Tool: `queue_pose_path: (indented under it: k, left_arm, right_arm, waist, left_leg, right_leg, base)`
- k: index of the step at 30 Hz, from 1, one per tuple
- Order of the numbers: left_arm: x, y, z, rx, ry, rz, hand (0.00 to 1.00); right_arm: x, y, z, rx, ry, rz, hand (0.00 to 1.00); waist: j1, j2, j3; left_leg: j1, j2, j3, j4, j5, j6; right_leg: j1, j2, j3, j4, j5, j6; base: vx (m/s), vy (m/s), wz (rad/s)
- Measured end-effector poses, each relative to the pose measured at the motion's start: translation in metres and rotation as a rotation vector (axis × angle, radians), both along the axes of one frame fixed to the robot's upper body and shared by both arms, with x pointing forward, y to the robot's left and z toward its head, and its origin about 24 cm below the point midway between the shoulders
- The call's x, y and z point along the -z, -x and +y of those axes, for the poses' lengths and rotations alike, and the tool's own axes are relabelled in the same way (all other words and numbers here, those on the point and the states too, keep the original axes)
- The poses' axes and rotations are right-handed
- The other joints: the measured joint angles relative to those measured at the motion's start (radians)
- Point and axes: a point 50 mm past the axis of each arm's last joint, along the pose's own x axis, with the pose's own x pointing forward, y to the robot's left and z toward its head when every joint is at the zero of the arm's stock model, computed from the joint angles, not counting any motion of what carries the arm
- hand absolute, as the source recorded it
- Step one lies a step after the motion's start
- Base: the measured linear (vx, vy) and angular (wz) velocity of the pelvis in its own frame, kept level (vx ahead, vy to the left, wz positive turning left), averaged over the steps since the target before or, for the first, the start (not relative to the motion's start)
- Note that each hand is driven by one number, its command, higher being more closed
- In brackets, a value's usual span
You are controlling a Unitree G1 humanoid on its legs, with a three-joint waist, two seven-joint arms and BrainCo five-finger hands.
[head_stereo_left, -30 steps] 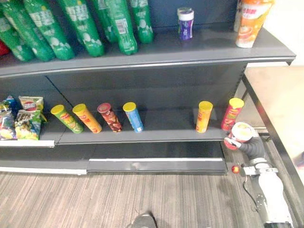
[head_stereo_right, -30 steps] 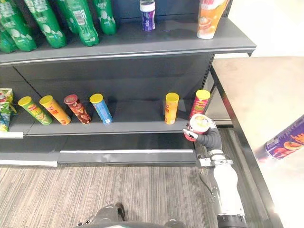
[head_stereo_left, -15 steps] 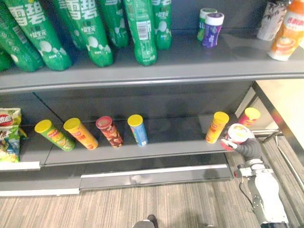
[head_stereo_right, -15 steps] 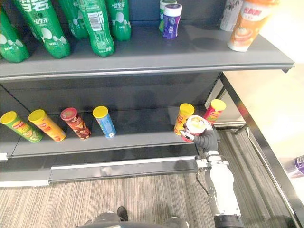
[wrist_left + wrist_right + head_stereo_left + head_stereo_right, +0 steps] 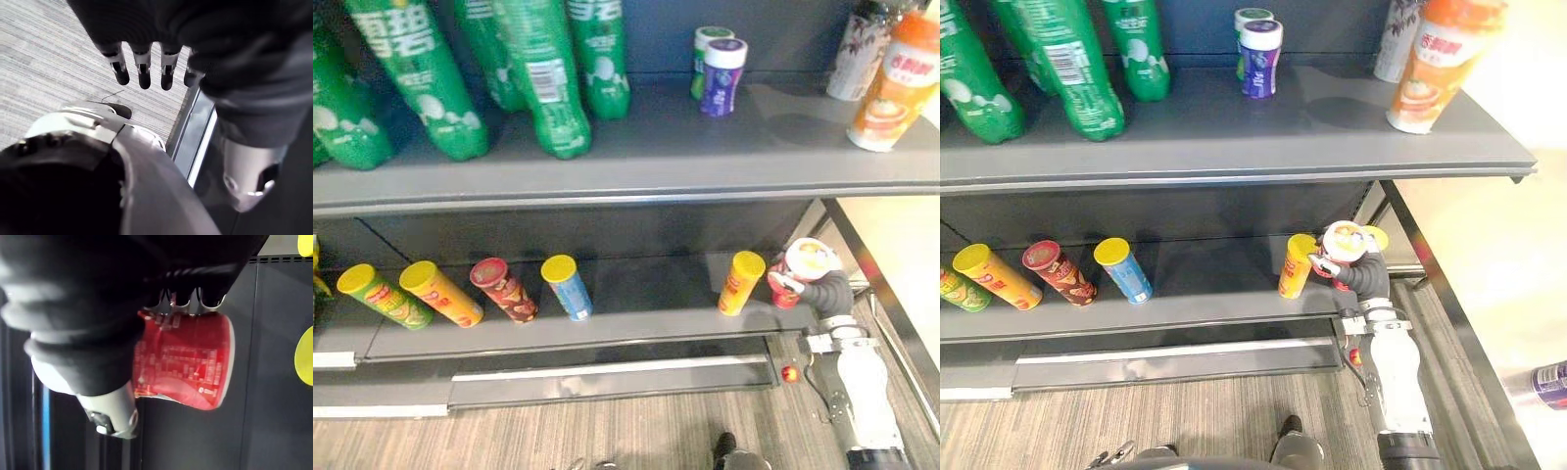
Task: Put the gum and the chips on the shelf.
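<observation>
One chips can (image 5: 808,262), clasped in our right hand (image 5: 824,291), has risen to the lower shelf (image 5: 646,299), three o'clock of the orange can (image 5: 741,282): placement nears.

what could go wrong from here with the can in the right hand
The red can in the right hand is right beside the orange can; pushing it in could knock that over.
A yellow-lidded can stands just behind the hand, so the gap looks tight.
Let go near the lower shelf's front edge, the red can might tip off.
</observation>
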Motion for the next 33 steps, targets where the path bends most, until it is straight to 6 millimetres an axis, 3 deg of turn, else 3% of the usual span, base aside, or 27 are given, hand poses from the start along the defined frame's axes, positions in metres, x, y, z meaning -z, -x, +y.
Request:
queue_pose_path:
  k: [4, 9, 18, 26, 33]
  left_arm:
    - [-0.001, 0.004, 0.000, -0.029, 0.000, -0.014, 0.00]
    - [0.000, 0.006, -0.001, -0.034, -0.001, -0.011, 0.00]
    - [-0.001, 0.004, -0.001, -0.003, 0.002, -0.029, 0.00]
    - [0.001, 0.009, 0.001, 0.003, -0.004, -0.001, 0.00]
    - [0.002, 0.010, 0.004, 0.031, -0.020, 0.017, 0.00]
  right_arm:
    - [-0.003, -0.002, 0.000, -0.018, 0.017, -0.007, 1.00]
    - [-0.002, -0.002, -0.001, 0.017, 0.001, 0.005, 1.00]
    - [-0.014, 0.003, -0.013, 0.046, 0.016, 0.005, 1.00]
    - [-0.040, 0.025, -0.016, -0.039, 0.129, -0.039, 1.00]
    - [-0.040, 0.036, -0.019, -0.045, 0.158, -0.005, 1.00]
  waist:
    - [0.006, 0.009, -0.013]
    - [0.007, 0.011, -0.014]
    - [0.000, 0.015, -0.015]
    - [-0.038, 0.010, -0.019]
    - [-0.057, -0.004, -0.026]
  left_leg:
    - [0.000, 0.024, -0.021, -0.017, 0.011, -0.013]
    - [0.010, -0.007, -0.012, -0.034, 0.013, -0.012]
    - [0.034, -0.026, 0.025, -0.057, 0.014, -0.011]
    - [0.037, -0.035, 0.069, -0.069, 0.013, -0.010]
    - [0.057, -0.033, 0.113, -0.069, 0.009, -0.007]
  right_leg:
    - [0.051, 0.040, -0.036, -0.095, 0.036, -0.011]
    - [0.089, 0.029, -0.037, -0.168, 0.083, -0.003]
    - [0.096, 0.013, -0.021, -0.169, 0.085, 0.001]
    - [0.067, 0.011, 0.025, -0.169, 0.099, 0.004]
    - [0.058, 0.018, 0.066, -0.169, 0.107, -0.001]
  base:
    - [0.06, -0.075, 0.19]
    - [0.07, 0.035, 0.04]
    - [0.01, 0.025, -0.05]
    - [-0.02, 0.011, -0.16]
    - [-0.02, -0.001, -0.16]
